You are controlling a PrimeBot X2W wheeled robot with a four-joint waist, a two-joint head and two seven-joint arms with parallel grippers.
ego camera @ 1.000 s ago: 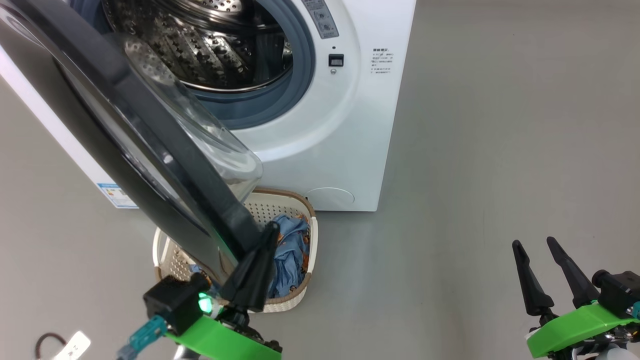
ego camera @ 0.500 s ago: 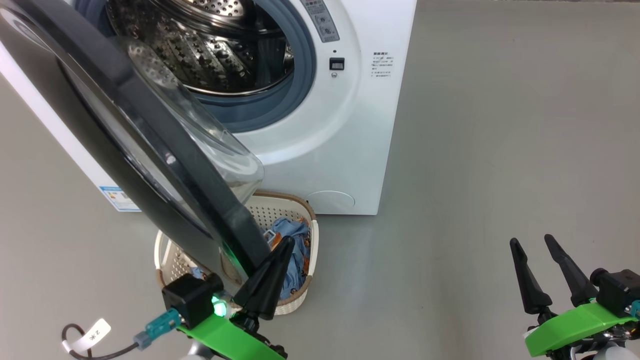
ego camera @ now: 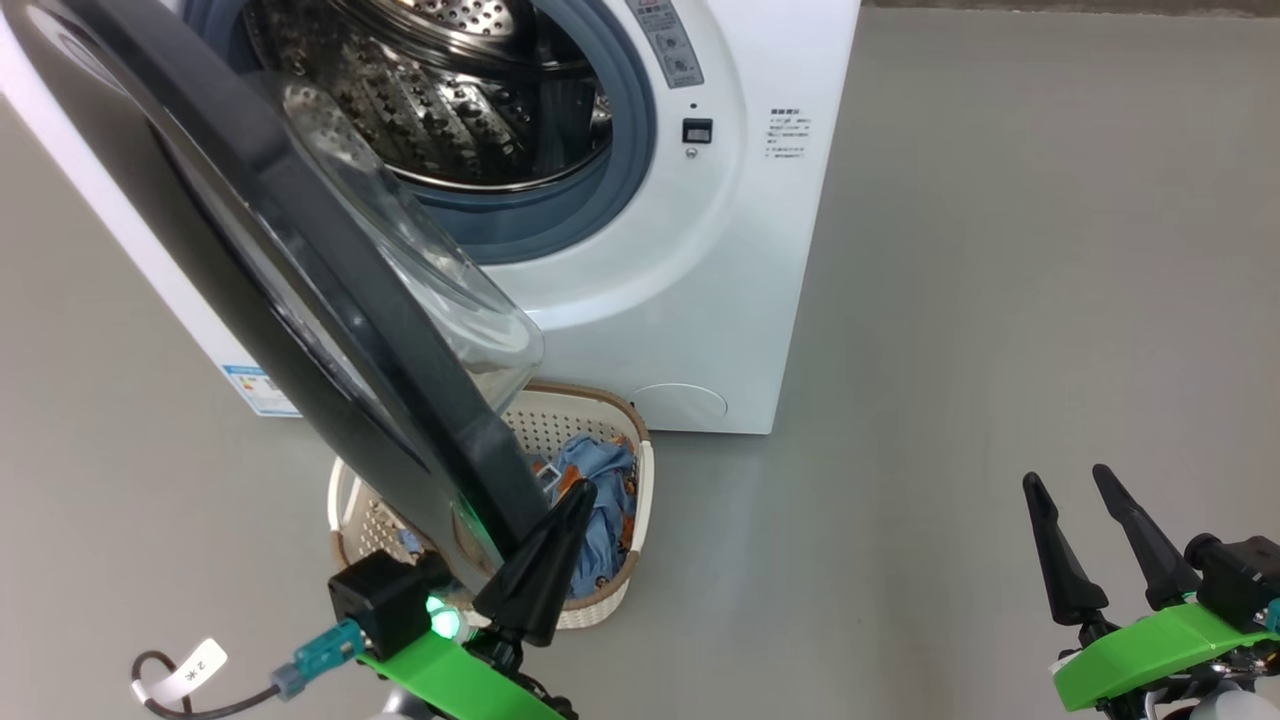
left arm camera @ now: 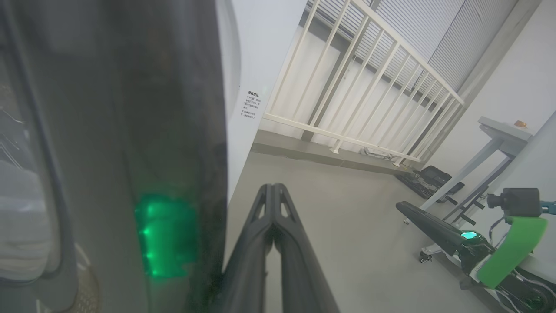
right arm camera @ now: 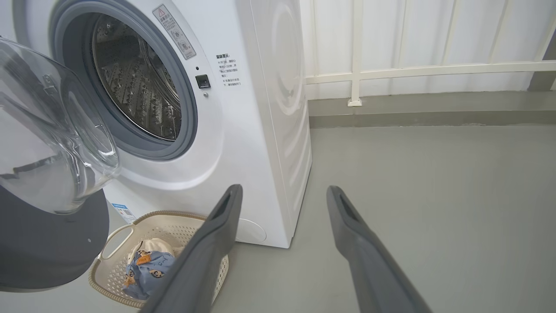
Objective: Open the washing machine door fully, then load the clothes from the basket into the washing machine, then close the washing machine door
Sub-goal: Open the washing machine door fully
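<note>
Opening the door: in progress, as I judge it. The washing machine door (ego camera: 300,260) stands swung out from the washing machine (ego camera: 700,300) and the steel drum (ego camera: 450,100) is uncovered, but the door is not yet folded right back.
Left gripper (ego camera: 578,495): fingers pressed together and holding nothing. They lie along the lower edge of the door's black rim; the left wrist view shows the rim close beside them. I cannot tell whether they touch it or sit just beside it.
Right gripper (ego camera: 1065,478): fingers spread wide and empty, over bare floor well to the right of the washer.
Clothes (ego camera: 612,500): the blue bear-print bundle with a cream piece lies in the basket; none is in the drum.
Basket (ego camera: 645,470): on the floor just in front of the washer, its left part under the overhanging door.
Left to do: finish swinging the door wide, load the clothes into the drum, close the door.
Change from a second ago: the whole head view has shifted slightly, so the camera has moved. The door's angle to the washer looks much the same. The left gripper has slipped a little lower along the rim, and more of its tagged cable (ego camera: 190,665) shows. The right gripper is unchanged.
</note>
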